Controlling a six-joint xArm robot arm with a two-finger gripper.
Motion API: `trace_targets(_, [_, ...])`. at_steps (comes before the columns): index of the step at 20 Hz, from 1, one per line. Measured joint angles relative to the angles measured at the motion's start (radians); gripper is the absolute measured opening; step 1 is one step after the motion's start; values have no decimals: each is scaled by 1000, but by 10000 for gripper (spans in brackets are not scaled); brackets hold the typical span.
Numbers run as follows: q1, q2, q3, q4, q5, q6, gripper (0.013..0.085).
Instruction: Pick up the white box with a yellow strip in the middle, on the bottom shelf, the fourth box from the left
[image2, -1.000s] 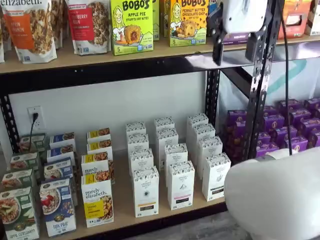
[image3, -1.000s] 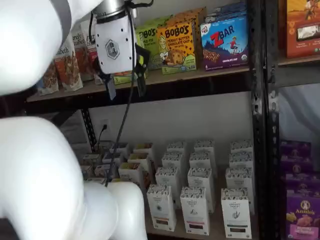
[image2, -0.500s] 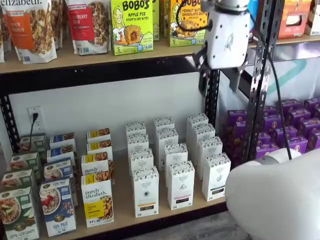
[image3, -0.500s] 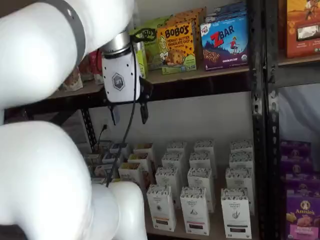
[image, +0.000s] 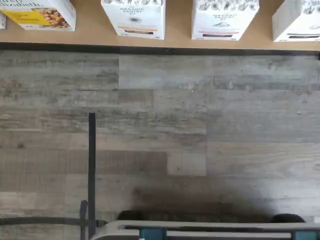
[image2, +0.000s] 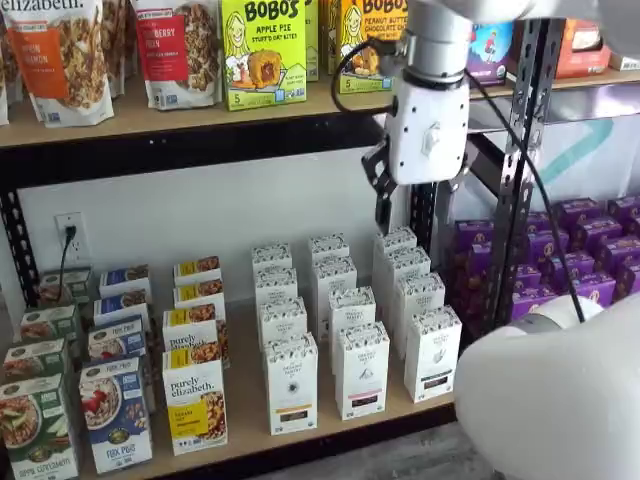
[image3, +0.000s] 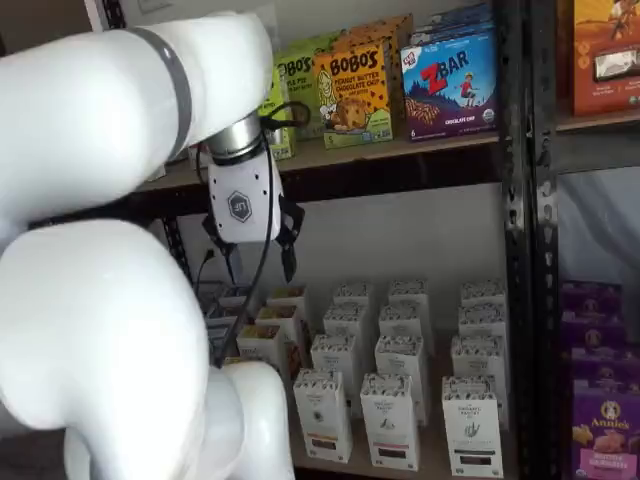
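gripper (image3: 258, 255) hanging high, fingers apart, gripping nothing, since we're lining up in front of the racks | white box (image2: 292, 383) standing upright, front of its column, on bottom shelf (image2: 250, 425), label facing out | we're judging approach just starting

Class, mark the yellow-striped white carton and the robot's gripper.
Tall white carton with yellow strip (image2: 292, 385): a shelf view, front face.
White gripper with black fingers (image3: 258, 270): a shelf view, between open fingertips.
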Motion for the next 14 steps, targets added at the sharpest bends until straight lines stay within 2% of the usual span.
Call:
trace_targets(9, [80,59,99,0,-180,76,850])
trace_targets(14, [123,114,145,25,-278,107,850])
